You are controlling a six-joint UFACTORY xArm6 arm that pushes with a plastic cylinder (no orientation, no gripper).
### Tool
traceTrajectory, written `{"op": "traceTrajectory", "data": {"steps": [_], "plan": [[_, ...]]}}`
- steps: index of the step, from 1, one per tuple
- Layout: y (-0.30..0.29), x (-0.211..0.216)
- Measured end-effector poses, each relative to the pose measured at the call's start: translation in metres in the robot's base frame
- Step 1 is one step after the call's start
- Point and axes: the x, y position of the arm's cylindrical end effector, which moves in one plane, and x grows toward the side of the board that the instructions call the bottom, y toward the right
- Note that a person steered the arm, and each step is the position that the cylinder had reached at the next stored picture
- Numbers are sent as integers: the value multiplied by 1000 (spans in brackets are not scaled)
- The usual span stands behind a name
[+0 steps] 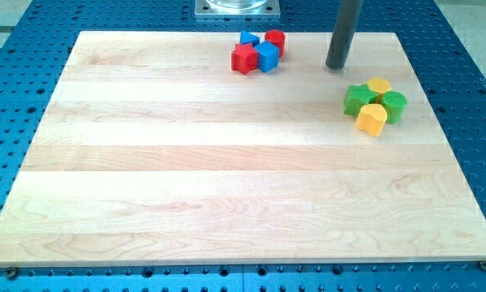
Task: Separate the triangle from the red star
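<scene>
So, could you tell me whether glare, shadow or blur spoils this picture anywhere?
Camera view: even, soft light, with no strong glare on the board; my tip casts only a faint shadow; the red star and blue triangle look sharp; the rod's top is cropped.

The dark rod [344, 32] is cut off by the view's top edge, so its upper length and the arm that carries it do not show; only its lower part down to my tip [336, 66] is visible. At the far edge of the board, the blue triangle [248, 39] is partly hidden behind the red star [244, 58] and the blue cube [267, 57], so only its upper part shows. The red cylinder [276, 40] is partly covered by that cube. On the right, the yellow block [379, 85] farthest back is half hidden by the green blocks [359, 99], but its top looks six-sided. A metal plate [238, 8] beyond the board is cut by the top edge.
</scene>
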Motion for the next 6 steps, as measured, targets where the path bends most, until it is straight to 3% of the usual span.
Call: {"op": "traceTrajectory", "data": {"steps": [1,3,6], "plan": [[0,-40],[0,-44],[-99,-61]]}}
